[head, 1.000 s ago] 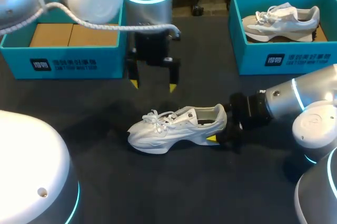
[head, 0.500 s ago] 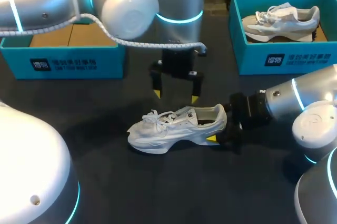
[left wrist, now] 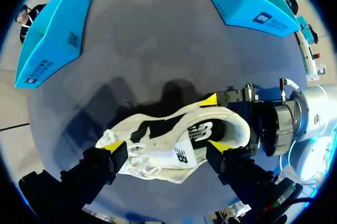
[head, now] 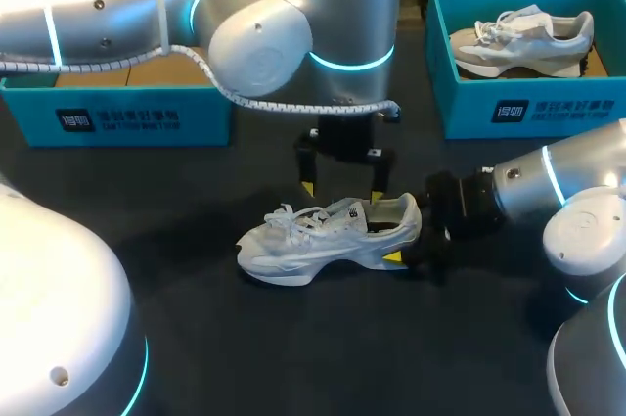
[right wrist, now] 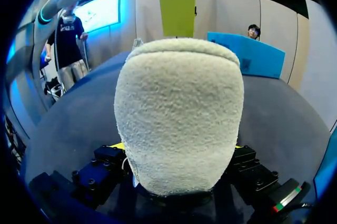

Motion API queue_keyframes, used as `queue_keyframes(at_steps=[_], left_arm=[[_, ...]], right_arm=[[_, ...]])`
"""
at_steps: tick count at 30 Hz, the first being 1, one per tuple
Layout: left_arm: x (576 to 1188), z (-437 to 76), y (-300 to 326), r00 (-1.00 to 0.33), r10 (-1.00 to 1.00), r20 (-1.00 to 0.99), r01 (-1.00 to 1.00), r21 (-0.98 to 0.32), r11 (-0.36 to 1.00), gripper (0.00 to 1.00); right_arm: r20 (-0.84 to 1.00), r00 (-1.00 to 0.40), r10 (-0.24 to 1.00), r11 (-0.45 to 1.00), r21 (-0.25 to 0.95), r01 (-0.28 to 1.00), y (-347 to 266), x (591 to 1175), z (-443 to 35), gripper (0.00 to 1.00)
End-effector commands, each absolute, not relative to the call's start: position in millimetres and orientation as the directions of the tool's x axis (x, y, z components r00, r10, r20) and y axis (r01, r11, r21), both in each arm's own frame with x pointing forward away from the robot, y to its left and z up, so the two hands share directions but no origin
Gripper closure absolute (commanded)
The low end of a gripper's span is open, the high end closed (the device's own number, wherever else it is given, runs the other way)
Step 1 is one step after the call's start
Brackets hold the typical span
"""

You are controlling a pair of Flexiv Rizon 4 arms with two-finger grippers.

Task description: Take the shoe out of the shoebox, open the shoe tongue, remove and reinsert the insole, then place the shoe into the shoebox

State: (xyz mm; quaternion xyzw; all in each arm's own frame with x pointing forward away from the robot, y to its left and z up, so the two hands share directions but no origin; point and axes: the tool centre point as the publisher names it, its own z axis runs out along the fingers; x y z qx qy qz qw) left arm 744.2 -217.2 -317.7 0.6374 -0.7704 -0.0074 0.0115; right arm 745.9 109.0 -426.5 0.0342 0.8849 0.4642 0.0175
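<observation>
One white shoe (head: 313, 240) sits on the dark table (head: 196, 338), out of its box, its heel clamped between the fingers of my right gripper (head: 411, 245). My left gripper (head: 342, 192) hangs just over its collar with fingers spread wide. Beyond stand two teal boxes: the right shoebox (head: 528, 108) holds a second shoe (head: 523, 39), and the left shoebox (head: 117, 117) shows brown card inside.

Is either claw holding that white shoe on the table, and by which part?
The right gripper clamps the shoe by its heel; the left gripper hangs open over it, holding nothing.
</observation>
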Motion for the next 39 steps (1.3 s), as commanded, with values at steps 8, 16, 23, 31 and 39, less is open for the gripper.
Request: queue_keyframes(at_steps=[8,16,23,31,39], left_arm=[[744,-335,-230,-0.193,-0.981,0.012,-0.98,0.035,0.193,0.0],[740,-341,-231,-0.201,-0.98,0.011,-0.978,0.05,0.201,0.0],[734,-351,-220,-0.198,-0.98,-0.014,-0.978,0.075,0.196,0.0],[730,-353,-204,-0.191,-0.981,-0.045,-0.979,0.08,0.187,0.0],[731,-346,-187,-0.184,-0.977,-0.106,-0.982,0.067,0.178,0.0]], right_arm=[[-0.001,-0.997,0.079,0.571,0.82,0.045,112,747,-432,1.0],[-0.001,-0.997,0.079,0.571,0.82,0.045,112,747,-432,1.0],[-0.001,-0.997,0.079,0.571,0.82,0.045,112,747,-432,1.0],[-0.001,-0.997,0.079,0.571,0.82,0.045,112,747,-432,1.0],[-0.001,-0.997,0.079,0.571,0.82,0.045,112,747,-432,1.0]])
